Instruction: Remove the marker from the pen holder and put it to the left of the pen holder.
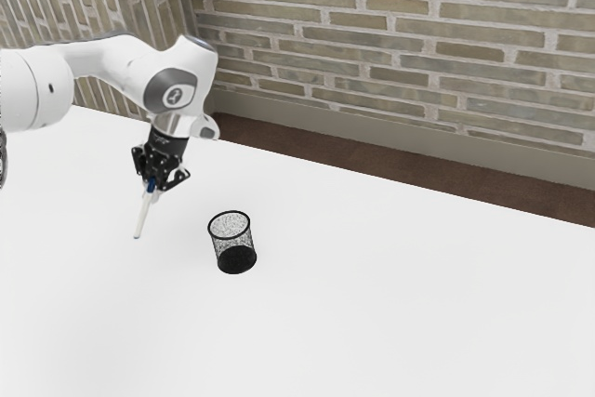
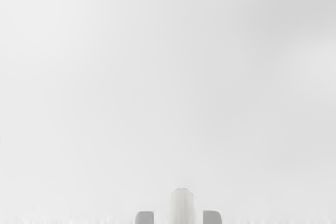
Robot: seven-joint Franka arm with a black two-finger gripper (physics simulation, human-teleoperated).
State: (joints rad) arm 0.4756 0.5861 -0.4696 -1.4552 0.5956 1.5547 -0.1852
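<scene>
One white marker (image 1: pixel 143 215) with a blue end is held between the two fingers of the black gripper (image 1: pixel 153 183), outside the pen holder (image 1: pixel 233 236). Blue end up at the fingertips, it slants downward toward the exterior view's left; whether its lower tip touches the white table (image 1: pixel 390 304) cannot be told. Round and made of black mesh, the pen holder stands upright on the table, apart from the marker, toward the exterior view's right. In the wrist view, the marker's pale end shows between the grey fingertips (image 2: pixel 212 217).
</scene>
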